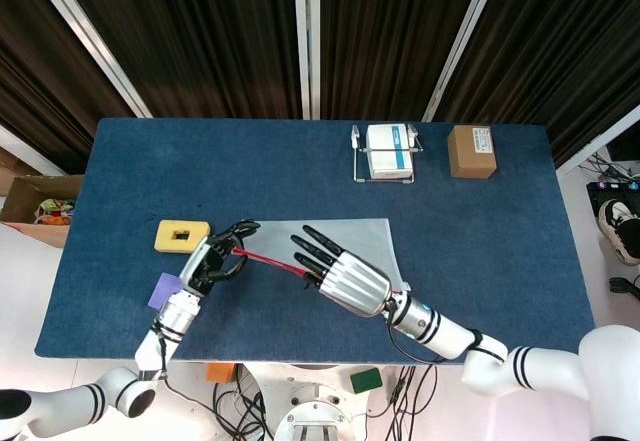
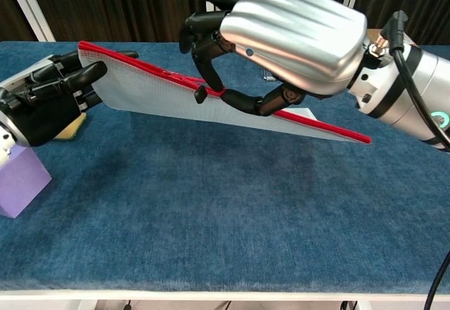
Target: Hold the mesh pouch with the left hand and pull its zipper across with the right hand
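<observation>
The white mesh pouch (image 2: 151, 93) with a red zipper edge (image 2: 316, 125) is lifted off the blue table, tilted with its left end highest. My left hand (image 2: 36, 101) grips that left end; in the head view the left hand (image 1: 213, 261) sits beside the yellow block. My right hand (image 2: 295, 39) hovers over the zipper's middle, thumb and a curled finger pinching the red zipper pull (image 2: 201, 95) loop. From the head camera the right hand (image 1: 342, 277) covers much of the pouch (image 1: 365, 238), its other fingers spread.
A yellow block (image 1: 182, 235) and a purple block (image 2: 21, 182) lie close to the left hand. At the table's back stand a white box in a wire holder (image 1: 388, 151) and a brown box (image 1: 471, 151).
</observation>
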`<action>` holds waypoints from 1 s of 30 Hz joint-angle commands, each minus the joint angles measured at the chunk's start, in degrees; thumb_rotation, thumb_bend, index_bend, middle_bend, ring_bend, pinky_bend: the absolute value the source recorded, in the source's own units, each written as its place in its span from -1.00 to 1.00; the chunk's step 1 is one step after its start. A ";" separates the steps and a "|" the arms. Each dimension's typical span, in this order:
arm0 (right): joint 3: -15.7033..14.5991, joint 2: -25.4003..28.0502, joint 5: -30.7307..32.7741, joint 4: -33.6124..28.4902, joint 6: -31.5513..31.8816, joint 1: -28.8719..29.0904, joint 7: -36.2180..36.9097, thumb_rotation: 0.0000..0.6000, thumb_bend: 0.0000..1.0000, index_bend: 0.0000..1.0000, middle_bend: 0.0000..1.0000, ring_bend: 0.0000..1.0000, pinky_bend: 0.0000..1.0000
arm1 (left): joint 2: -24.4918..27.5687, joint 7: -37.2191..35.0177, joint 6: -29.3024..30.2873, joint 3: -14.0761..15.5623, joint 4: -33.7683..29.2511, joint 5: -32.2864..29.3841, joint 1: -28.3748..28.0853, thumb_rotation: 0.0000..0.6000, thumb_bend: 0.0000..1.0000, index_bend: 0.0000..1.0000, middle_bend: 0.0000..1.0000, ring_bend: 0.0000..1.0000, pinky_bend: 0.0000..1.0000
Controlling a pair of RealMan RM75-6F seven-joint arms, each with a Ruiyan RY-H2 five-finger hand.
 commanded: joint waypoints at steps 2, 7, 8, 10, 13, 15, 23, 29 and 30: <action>-1.65 2.00 -0.22 -1.19 2.16 -2.56 0.03 1.00 0.48 0.36 -0.42 -0.98 -1.00 | -0.53 2.51 0.17 -0.49 1.07 -0.92 0.70 1.00 0.07 0.35 -0.50 -0.79 -0.72; -4.64 4.84 -0.40 -1.98 4.99 -6.74 0.82 1.00 0.48 0.36 -0.42 -0.98 -1.00 | -0.99 4.54 0.39 -1.13 1.62 -1.76 1.44 1.00 0.07 0.35 -0.50 -0.79 -0.72; -5.18 5.29 -0.42 -1.92 5.40 -7.48 0.98 1.00 0.48 0.36 -0.42 -0.98 -1.00 | -1.08 4.94 0.38 -1.25 1.71 -1.92 1.55 1.00 0.07 0.35 -0.50 -0.79 -0.72; -6.38 6.22 -0.56 -1.55 6.43 -9.16 1.37 1.00 0.48 0.36 -0.42 -0.98 -1.00 | -1.25 5.60 0.18 -1.49 1.86 -2.27 1.73 1.00 0.07 0.35 -0.50 -0.79 -0.72; -7.95 7.37 -0.58 -0.83 7.64 -11.49 2.13 1.00 0.48 0.37 -0.42 -0.98 -1.00 | -1.32 6.31 -0.17 -1.83 1.93 -2.70 1.93 1.00 0.07 0.35 -0.50 -0.79 -0.72; -8.86 8.12 -0.55 -0.24 8.38 -13.02 2.52 1.00 0.48 0.37 -0.42 -0.98 -1.00 | -1.37 6.88 -0.35 -2.15 1.94 -3.06 2.08 1.00 0.07 0.35 -0.50 -0.79 -0.72; -10.31 9.22 -0.27 2.14 9.63 -16.76 5.23 1.00 0.48 0.37 -0.42 -0.98 -1.00 | -1.46 8.43 -1.21 -3.07 1.40 -3.94 2.42 1.00 0.07 0.35 -0.50 -0.79 -0.72; -10.31 9.04 -0.41 3.91 9.16 -17.84 6.99 1.00 0.48 0.37 -0.42 -0.98 -1.00 | -1.54 9.73 -1.71 -3.53 1.08 -4.38 2.71 1.00 0.07 0.35 -0.50 -0.79 -0.72; -10.26 9.03 -0.50 4.20 9.10 -17.98 7.28 1.00 0.48 0.37 -0.42 -0.98 -1.00 | -1.61 9.88 -1.82 -3.60 1.09 -4.46 2.77 1.00 0.07 0.35 -0.50 -0.79 -0.72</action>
